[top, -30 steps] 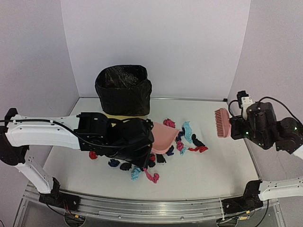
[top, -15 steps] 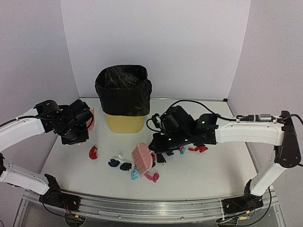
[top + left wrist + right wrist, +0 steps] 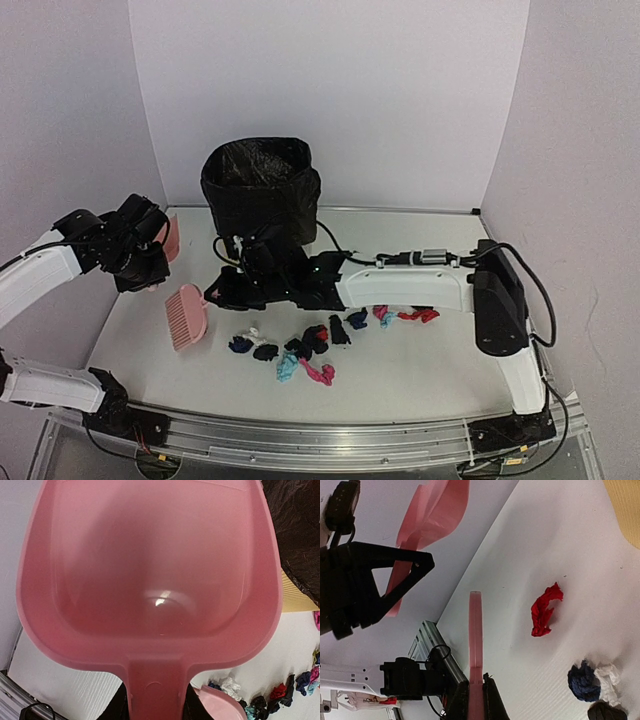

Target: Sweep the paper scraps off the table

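Along the front, past the aluminium rail (image 3: 300, 440), the white bench (image 3: 420, 370) carries the paper scraps (image 3: 300, 350) in a loose band from left of centre toward the right. One red wad (image 3: 546, 609) lies apart at the left end, with a navy and white one (image 3: 592, 680) near it. None has been collected: the pink dustpan (image 3: 150, 570) shows a bare bowl. The right tool (image 3: 225, 290), reaching far across to the left, pinches the handle of the pink brush (image 3: 187, 315), whose head sits just left of the red wad. Whether the bristles touch the bench is hard to tell. Farther left, the left tool (image 3: 150, 250) is clamped on the dustpan's handle and holds it tilted up off the bench, well apart from the band. The bin (image 3: 262, 190) with its black liner stands beyond, against the far wall. This looks like the set-up for a first sweep. The next move likely calls for lowering the pan so its lip lies flat on the bench beside the wads. The brush would then go on their opposite side, so that short strokes drive them in.
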